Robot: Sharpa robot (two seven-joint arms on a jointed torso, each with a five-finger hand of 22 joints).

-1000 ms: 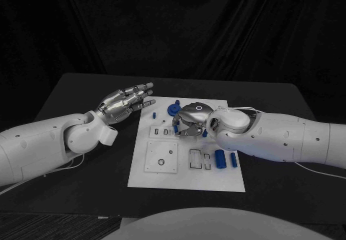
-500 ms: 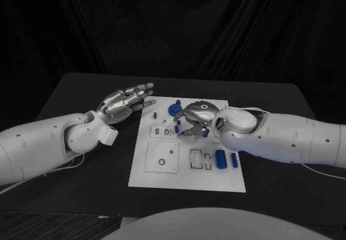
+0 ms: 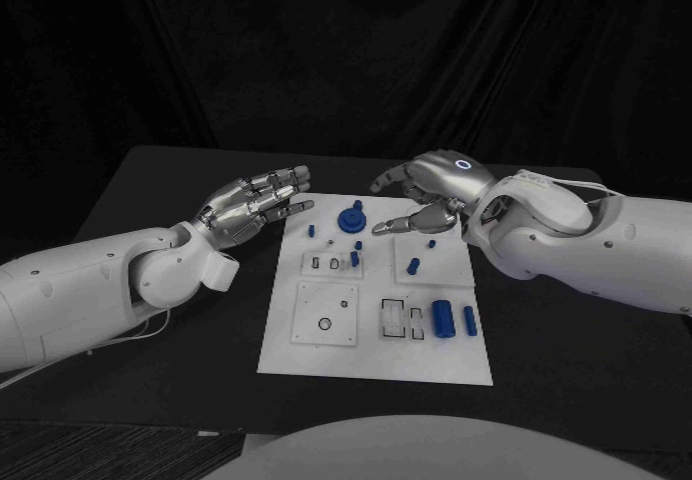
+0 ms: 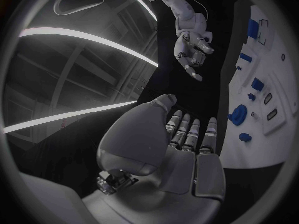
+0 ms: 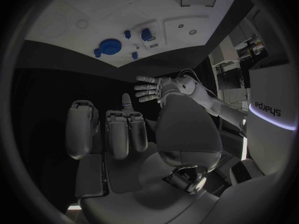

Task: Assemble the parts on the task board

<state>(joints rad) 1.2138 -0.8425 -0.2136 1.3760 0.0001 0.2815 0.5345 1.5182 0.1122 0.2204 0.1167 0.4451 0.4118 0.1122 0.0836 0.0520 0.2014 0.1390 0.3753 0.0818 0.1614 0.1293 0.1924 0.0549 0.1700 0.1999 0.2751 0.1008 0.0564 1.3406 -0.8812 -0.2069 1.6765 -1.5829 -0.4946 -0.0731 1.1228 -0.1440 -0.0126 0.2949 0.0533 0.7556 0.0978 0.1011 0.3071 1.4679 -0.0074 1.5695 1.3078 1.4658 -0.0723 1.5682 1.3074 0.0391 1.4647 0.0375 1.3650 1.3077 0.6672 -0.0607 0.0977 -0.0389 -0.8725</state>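
Note:
The white task board [image 3: 372,355] lies in the middle of the table. On it, a round blue part [image 3: 351,217] stands near the far edge, small blue pegs [image 3: 355,258] stand in the middle, and two blue cylinders [image 3: 441,318] lie at the right. My left hand [image 3: 253,205] hovers open by the board's far left corner, fingers stretched out. My right hand [image 3: 426,195] is raised over the board's far edge, fingers curled in and holding nothing. The left wrist view shows my left hand [image 4: 187,149], the right hand [image 4: 193,50] and the board [image 4: 285,79]. The right wrist view shows my right hand [image 5: 124,134], the round part [image 5: 111,47] and the left hand [image 5: 152,89].
A square plate with a ring-shaped hole [image 3: 323,313] and a pair of rectangular slots [image 3: 392,316] sit in the board's near half. The black table [image 3: 173,170] runs wide on both sides of the board. Black curtains hang behind it.
My right hand has lifted off the middle of the board and drawn back to its far edge. The blue pegs it covered now show. The left hand has not moved.

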